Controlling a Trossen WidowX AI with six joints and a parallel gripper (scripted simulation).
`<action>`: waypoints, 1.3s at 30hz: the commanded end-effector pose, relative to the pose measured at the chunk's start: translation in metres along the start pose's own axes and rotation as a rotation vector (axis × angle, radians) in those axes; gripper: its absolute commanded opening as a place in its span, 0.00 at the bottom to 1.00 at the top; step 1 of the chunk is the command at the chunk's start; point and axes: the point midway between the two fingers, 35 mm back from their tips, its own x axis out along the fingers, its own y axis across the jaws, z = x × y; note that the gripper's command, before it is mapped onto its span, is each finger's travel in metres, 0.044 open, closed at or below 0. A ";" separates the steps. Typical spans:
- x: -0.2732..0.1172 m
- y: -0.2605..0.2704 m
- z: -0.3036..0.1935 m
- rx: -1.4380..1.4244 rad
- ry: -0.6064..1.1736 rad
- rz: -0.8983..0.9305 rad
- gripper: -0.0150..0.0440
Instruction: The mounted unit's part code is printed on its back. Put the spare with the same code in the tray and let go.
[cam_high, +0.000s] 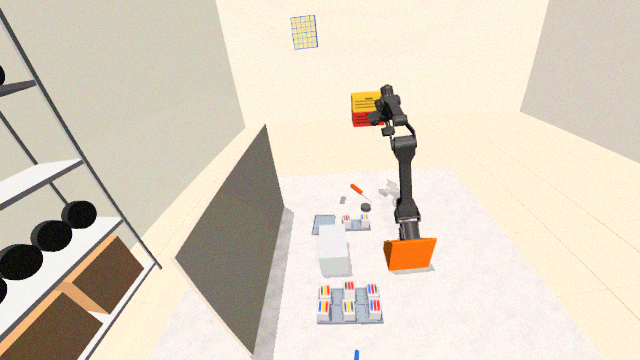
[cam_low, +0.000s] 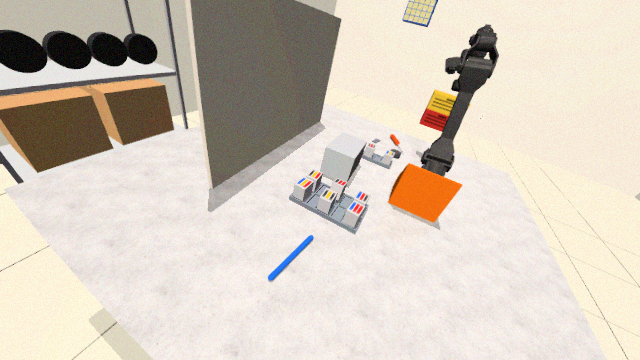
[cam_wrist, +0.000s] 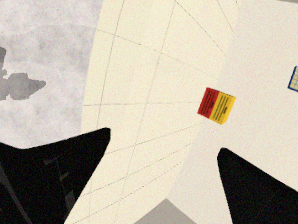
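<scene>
My gripper (cam_high: 378, 125) (cam_low: 451, 76) (cam_wrist: 165, 144) is open and empty, raised high at the far end of the table. Several white blocks with coloured stripes on top, such as one block (cam_high: 348, 313) (cam_low: 326, 202), stand in the near grey rack (cam_high: 350, 322) (cam_low: 324, 215). Two more striped blocks stand in a smaller far rack (cam_high: 361, 229) (cam_low: 380, 163). A flat grey-blue tray (cam_high: 325, 219) lies left of that rack. A pale box (cam_high: 333, 265) (cam_low: 340, 155) with a dark right side stands between the racks. I cannot make out a mounted unit or its code.
A tall dark panel (cam_high: 235, 235) (cam_low: 265, 80) stands left of the racks. An orange slanted block (cam_high: 410, 254) (cam_low: 425, 192) is in front of the arm's base. A red screwdriver (cam_high: 356, 189) (cam_low: 395, 139) and black disc (cam_high: 365, 207) lie farther back. A blue rod (cam_low: 291, 258) lies near the front.
</scene>
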 end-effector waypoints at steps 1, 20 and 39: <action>0.000 0.000 0.000 0.000 0.000 0.000 0.98; 0.076 0.098 0.122 0.528 -0.313 0.485 1.00; -0.032 0.250 0.364 0.543 -0.207 1.213 1.00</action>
